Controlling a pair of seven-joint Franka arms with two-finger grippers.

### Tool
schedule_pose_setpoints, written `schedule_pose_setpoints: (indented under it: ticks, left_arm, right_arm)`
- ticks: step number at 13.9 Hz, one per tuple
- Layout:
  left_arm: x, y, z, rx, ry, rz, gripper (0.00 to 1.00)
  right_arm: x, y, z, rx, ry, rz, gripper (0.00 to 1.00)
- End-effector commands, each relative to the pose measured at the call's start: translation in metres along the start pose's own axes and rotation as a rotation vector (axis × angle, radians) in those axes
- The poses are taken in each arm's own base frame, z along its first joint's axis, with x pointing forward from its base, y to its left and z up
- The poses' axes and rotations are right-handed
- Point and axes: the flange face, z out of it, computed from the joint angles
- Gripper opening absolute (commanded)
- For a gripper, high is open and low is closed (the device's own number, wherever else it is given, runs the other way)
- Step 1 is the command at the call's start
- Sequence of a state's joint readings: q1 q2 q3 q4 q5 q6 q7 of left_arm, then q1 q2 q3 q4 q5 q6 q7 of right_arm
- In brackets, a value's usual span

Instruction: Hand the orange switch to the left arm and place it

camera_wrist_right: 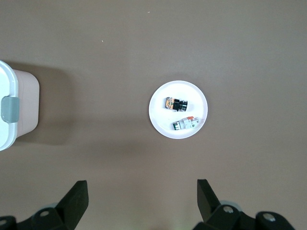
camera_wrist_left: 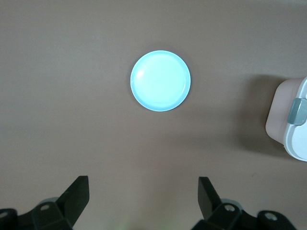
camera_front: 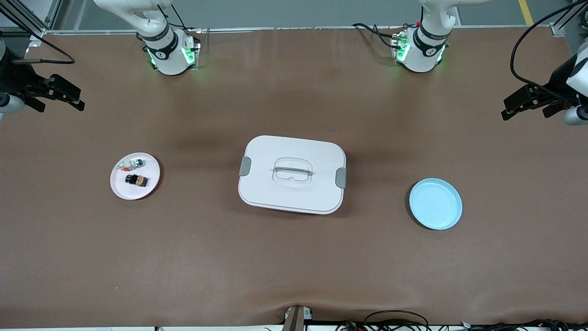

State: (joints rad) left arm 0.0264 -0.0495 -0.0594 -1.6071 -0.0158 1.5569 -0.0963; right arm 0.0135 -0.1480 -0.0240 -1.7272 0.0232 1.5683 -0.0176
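Note:
The orange switch [camera_front: 136, 180] lies on a pink plate [camera_front: 133, 191] toward the right arm's end of the table; it also shows in the right wrist view [camera_wrist_right: 175, 103]. The white box [camera_front: 292, 174] stands at the table's middle. My right gripper [camera_front: 62, 100] is open and empty, held high at the right arm's end, and its wrist view [camera_wrist_right: 142, 191] looks down on the pink plate [camera_wrist_right: 160, 114]. My left gripper [camera_front: 527, 108] is open and empty, held high at the left arm's end, seen in its wrist view [camera_wrist_left: 144, 191].
A small white-and-green part [camera_front: 134, 163] lies beside the switch on the pink plate. An empty blue plate [camera_front: 435, 203] sits toward the left arm's end, also in the left wrist view [camera_wrist_left: 160, 81]. Box corners show in both wrist views [camera_wrist_left: 293, 120] [camera_wrist_right: 12, 112].

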Motion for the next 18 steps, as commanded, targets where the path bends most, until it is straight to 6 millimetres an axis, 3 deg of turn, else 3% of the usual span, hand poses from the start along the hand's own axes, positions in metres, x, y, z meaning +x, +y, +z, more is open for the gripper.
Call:
schedule_pose_setpoints:
  ticks: [1,15,18]
  left_arm:
    - [-0.0003,-0.0014,-0.0007,-0.005,-0.007,0.027,1.0]
    - [0.0009,-0.0072,-0.0015,-0.006,-0.004,0.019,1.0]
    - [0.0008,-0.0055,-0.0022,-0.006,-0.003,0.022,1.0]
  right_arm:
    - [-0.0065,0.0018,-0.0031,0.01,-0.001,-0.007,1.0]
    - [-0.0058,0.0066,-0.0084,0.009,0.012,-0.001,1.0]
    - [0.0031,0.0083,-0.0125,0.009,0.021,0.005,1.0]
